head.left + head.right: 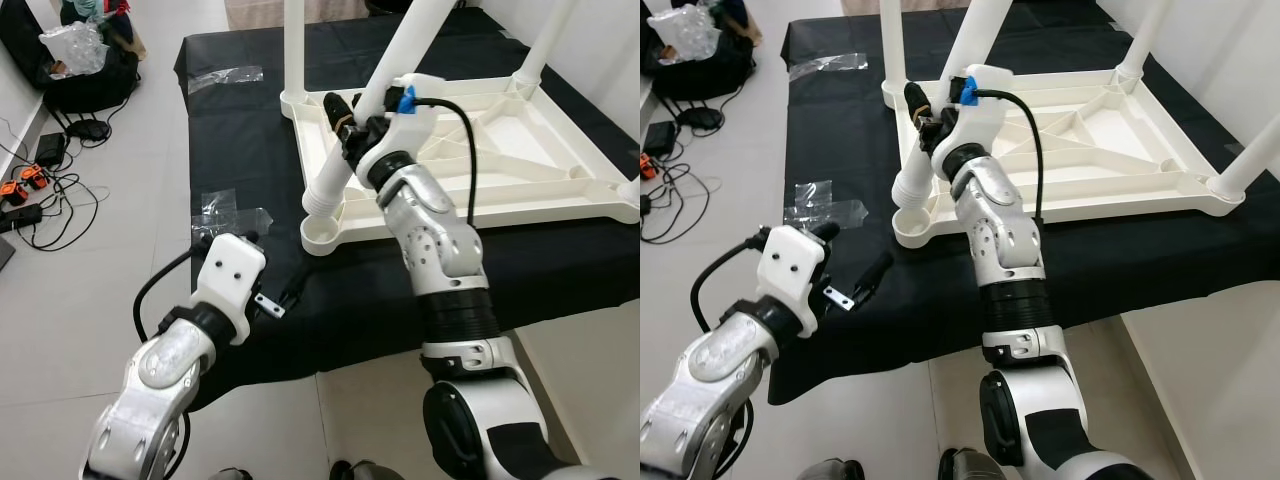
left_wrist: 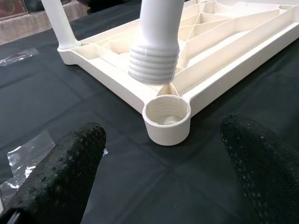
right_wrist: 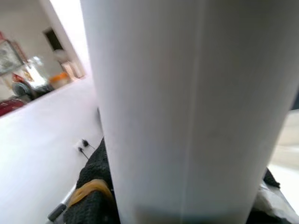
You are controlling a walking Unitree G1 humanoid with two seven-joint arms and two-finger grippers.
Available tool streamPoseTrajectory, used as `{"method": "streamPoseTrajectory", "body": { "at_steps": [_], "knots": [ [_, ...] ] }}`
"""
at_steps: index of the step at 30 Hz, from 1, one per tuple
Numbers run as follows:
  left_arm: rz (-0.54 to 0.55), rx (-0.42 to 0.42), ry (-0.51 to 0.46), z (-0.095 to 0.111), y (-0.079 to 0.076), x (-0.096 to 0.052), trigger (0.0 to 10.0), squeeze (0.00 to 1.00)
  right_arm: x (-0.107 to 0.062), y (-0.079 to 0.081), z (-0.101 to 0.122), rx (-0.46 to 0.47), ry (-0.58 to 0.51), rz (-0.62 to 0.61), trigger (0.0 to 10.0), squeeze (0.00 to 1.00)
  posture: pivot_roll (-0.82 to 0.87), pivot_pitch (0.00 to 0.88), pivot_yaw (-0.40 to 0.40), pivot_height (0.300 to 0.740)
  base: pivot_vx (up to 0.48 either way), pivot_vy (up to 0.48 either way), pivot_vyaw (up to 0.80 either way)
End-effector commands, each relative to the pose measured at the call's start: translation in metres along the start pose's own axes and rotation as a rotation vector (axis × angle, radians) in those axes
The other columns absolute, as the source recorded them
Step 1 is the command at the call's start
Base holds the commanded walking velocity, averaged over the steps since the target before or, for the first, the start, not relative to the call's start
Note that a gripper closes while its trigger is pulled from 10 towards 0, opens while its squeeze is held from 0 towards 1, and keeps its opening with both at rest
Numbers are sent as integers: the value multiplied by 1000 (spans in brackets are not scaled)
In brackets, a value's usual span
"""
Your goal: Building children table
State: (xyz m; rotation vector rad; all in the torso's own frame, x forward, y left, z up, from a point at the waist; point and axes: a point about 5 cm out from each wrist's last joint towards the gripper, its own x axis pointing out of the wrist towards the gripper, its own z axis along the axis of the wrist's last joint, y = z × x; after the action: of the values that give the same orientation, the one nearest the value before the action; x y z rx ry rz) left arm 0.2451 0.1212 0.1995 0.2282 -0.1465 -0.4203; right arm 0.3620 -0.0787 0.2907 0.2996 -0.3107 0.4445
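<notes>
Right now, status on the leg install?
Right gripper shut on white leg, threaded end above the corner socket, not seated. Left gripper open, idle. Nothing blocking.

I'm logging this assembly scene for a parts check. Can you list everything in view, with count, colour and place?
Table top: one, cream, upside down on the cloth.
Fitted legs: three visible, white, standing in corner sockets.
Loose leg: one, white, tilted above the empty near corner socket.
Cloth: one, black, under the table top.
Plastic wrappers: several, clear, on the cloth.
Cables and bags: dark, on the floor at left.
Left gripper: open, near the cloth's edge.
Right gripper: holding the loose leg.
</notes>
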Motion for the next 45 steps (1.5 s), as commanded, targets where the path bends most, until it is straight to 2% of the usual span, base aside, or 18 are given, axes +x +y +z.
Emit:
{"method": "streamPoseTrajectory", "body": {
  "at_steps": [1,2,3,4,6,10,11,12,15,17,19,23,31,44,45],
  "knots": [
    [18,15,21,-3,4,-1,10000,0,-1,7,7,-2,-25,46,10000,0,81,121,-62,740,0,0,0],
    [18,15,21,-3,4,-1,10000,0,-1,7,7,-2,-25,46,10000,0,81,121,-62,740,0,0,0],
    [26,32,12,-1,8,3,10000,1000,-6,12,12,-2,-53,102,10000,0,74,113,-61,740,0,0,0],
    [26,32,12,-1,8,3,10000,1000,-6,12,12,-2,-53,102,10000,0,74,113,-61,740,0,0,0],
    [7,88,19,-2,14,15,10000,1000,-18,22,16,1,-68,212,10000,0,69,105,-57,740,0,0,0],
    [-2,111,24,-3,16,20,10000,1000,-21,25,16,2,-64,244,10000,0,66,103,-57,740,0,0,0],
    [-18,129,32,-5,16,27,10000,0,-23,28,14,7,-53,267,10000,0,66,96,-56,740,0,0,0],
    [-34,138,39,-6,16,33,10000,0,-24,30,12,9,-43,285,10000,0,66,96,-56,740,0,0,0],
    [-34,138,39,-6,16,33,10000,0,-24,30,12,9,-43,285,10000,0,66,96,-56,740,0,0,0],
    [-71,145,38,-7,14,44,10000,0,-27,35,8,27,-24,315,10000,0,63,93,-54,740,0,0,0],
    [-87,146,36,-7,12,48,10000,0,-29,37,6,34,-17,328,10000,0,63,92,-53,740,0,0,0],
    [-193,160,11,-6,-8,59,10000,0,-32,42,3,53,-1,341,10000,0,61,88,-52,740,0,0,0],
    [-216,188,-14,-5,-16,63,10000,0,-36,48,0,63,17,369,10000,0,59,82,-52,740,0,0,0],
    [-182,225,-32,-6,-8,69,10000,0,-42,50,-6,63,55,385,10000,0,58,72,-50,740,0,0,0],
    [-174,227,-53,-4,-7,69,4745,0,-43,50,-6,62,57,387,10000,0,58,72,-50,740,0,0,0]
  ]
}}
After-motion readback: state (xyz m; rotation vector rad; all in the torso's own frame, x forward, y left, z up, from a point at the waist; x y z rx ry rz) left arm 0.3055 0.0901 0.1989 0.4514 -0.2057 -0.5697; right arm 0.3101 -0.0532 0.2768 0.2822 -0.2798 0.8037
